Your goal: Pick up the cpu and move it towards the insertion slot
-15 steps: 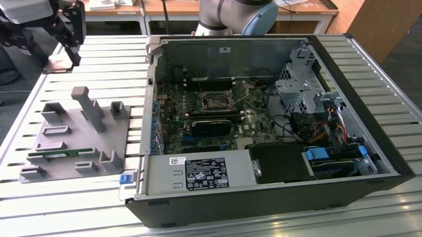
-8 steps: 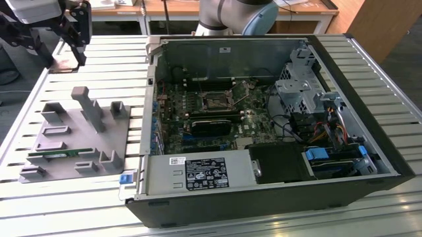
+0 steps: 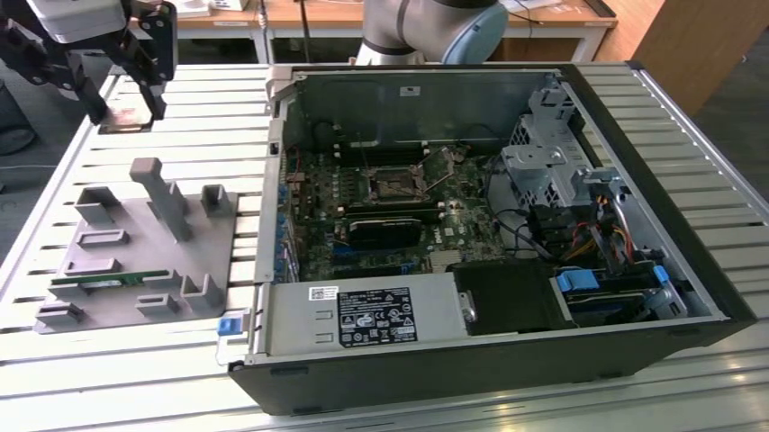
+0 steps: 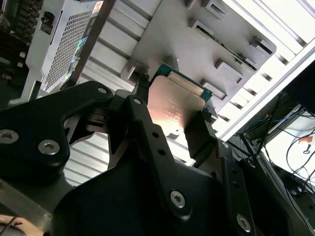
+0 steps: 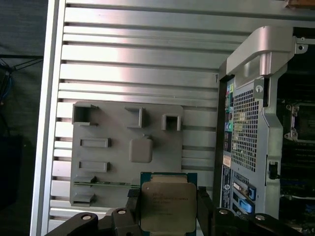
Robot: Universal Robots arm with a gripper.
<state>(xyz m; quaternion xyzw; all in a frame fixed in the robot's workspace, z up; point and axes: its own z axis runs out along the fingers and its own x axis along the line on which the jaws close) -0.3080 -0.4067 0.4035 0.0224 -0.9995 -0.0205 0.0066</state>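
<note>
My gripper (image 3: 121,112) hangs high over the slatted table at the exterior view's far left, shut on the cpu (image 3: 122,116). In both wrist views the cpu (image 5: 165,205) (image 4: 174,105) is a flat square chip with a silvery top and a green rim, pinched at two opposite edges by the black fingers (image 5: 132,204). The insertion slot (image 3: 394,184) is a shiny-framed socket with a dark centre on the motherboard inside the open case, well off to the exterior view's right of the gripper. The first wrist view catches its frame (image 5: 300,120) at the picture's edge.
A grey plastic tray (image 3: 132,261) (image 5: 123,147) with raised posts and recesses lies under and in front of the gripper, a thin green memory stick (image 3: 114,279) in one groove. The open computer case (image 3: 673,180) has tall walls, a drive cage and cables around the motherboard.
</note>
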